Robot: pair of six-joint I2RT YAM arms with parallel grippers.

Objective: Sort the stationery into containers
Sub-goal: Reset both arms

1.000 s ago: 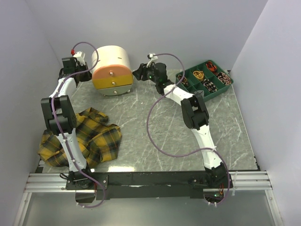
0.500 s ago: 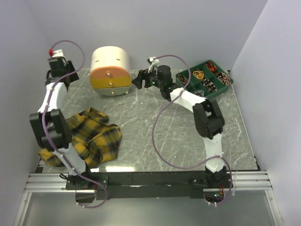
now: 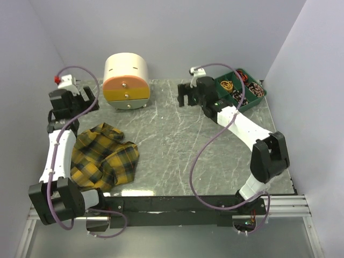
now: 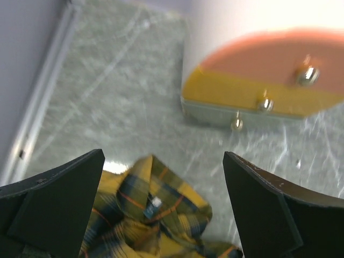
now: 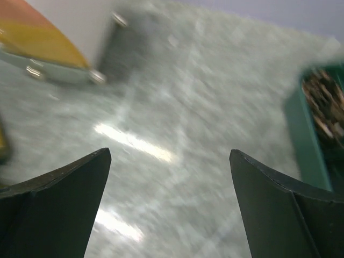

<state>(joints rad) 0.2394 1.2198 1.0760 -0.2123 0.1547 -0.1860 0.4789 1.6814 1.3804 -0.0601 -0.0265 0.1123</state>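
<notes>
The container, a cream drum-shaped chest (image 3: pixel 126 70), stands at the back left with its orange drawer (image 4: pixel 279 59) above its yellow drawer (image 4: pixel 236 94), both pushed in. No stationery shows on the table; it is out of view. My left gripper (image 3: pixel 88 100) hangs open to the left of the chest, apart from it, over the plaid cloth's far edge, and in the left wrist view the left gripper (image 4: pixel 162 156) has nothing between its fingers. My right gripper (image 3: pixel 184 95) is open and empty, right of the chest. In the right wrist view the right gripper (image 5: pixel 170 152) is over bare tabletop.
A yellow-black plaid cloth (image 3: pixel 102 156) lies bunched at the near left. A green compartment tray (image 3: pixel 248 105) with small tangled items sits at the back right, its rim (image 5: pixel 303 134) beside my right gripper. Walls close in left, back and right.
Both grippers have opened and drawn away from the chest. The left arm swung back to the left and nearer; the right arm moved right toward the green tray.
</notes>
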